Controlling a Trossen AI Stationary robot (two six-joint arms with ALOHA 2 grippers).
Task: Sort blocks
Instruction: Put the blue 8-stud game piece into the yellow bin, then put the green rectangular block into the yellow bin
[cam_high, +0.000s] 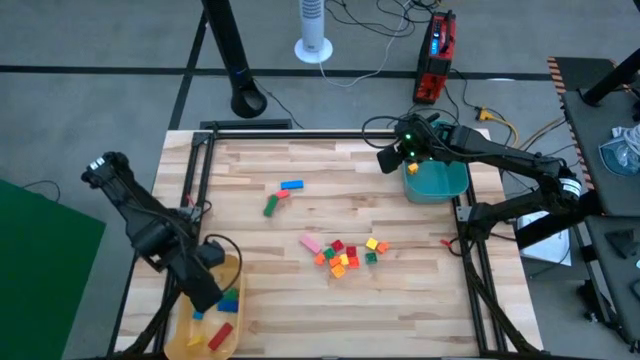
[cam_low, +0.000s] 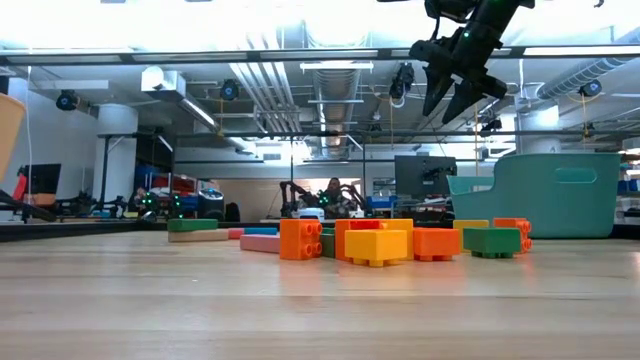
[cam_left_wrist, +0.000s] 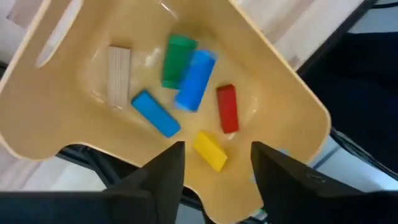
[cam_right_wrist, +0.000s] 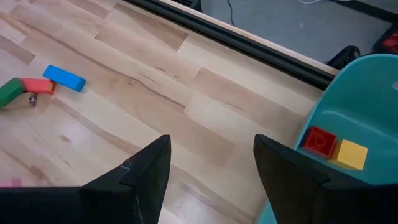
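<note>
With my left gripper (cam_left_wrist: 214, 177) empty, fingers apart, over the yellow plastic tray (cam_high: 232, 270) of bars, and my right gripper (cam_right_wrist: 211, 171) likewise parted beside the teal plastic bin (cam_high: 438, 182), the cluster of small coloured toy blocks (cam_high: 345, 254) lies mid-table, probably nearer my right arm.

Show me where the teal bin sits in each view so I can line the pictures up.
High: teal bin at the table's right edge, under the right gripper.
Low: at the right, behind the block pile.
Left wrist: not in it.
Right wrist: lower right corner, a red and a yellow block inside.
Shared landmark: the blue bar on the table.
</note>
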